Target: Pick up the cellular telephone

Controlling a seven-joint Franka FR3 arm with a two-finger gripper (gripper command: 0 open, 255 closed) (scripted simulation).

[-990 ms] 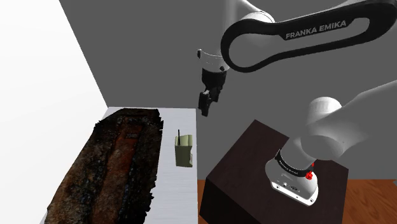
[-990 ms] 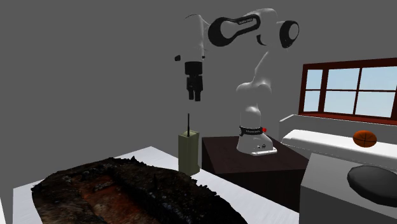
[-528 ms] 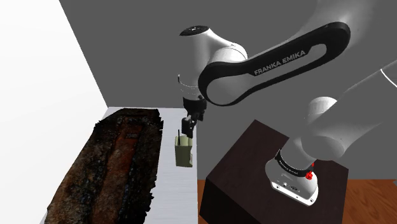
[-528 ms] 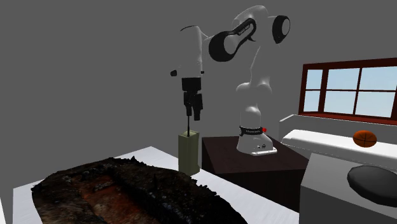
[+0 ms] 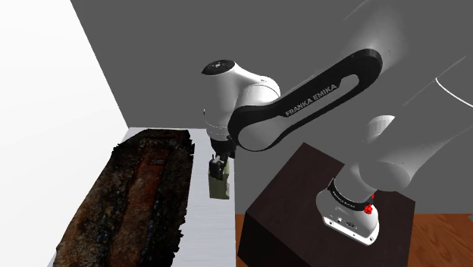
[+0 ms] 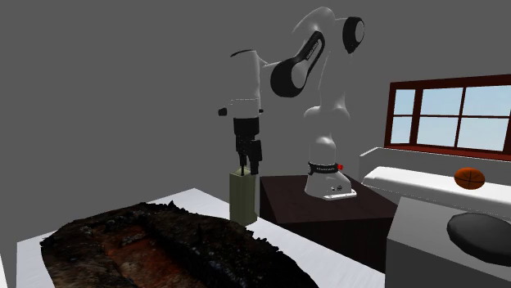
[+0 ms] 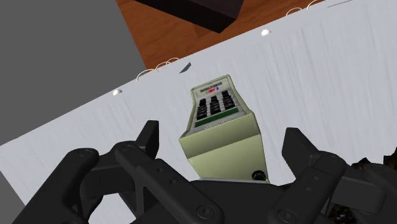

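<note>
phone [image 7: 219, 124] inside the wide-parted gripper [image 7: 222, 135] — untouched

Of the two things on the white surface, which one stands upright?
The olive-green cellular telephone, standing on end at the open gripper. The dark, rough brown slab lies flat beside it.

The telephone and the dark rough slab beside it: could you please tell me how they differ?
The telephone stands upright; the slab lies flat. The telephone is pale olive and smooth-sided; the slab is blackish brown with ragged edges. The telephone is small; the slab is far longer and wider. Both rest on the white surface.
</note>
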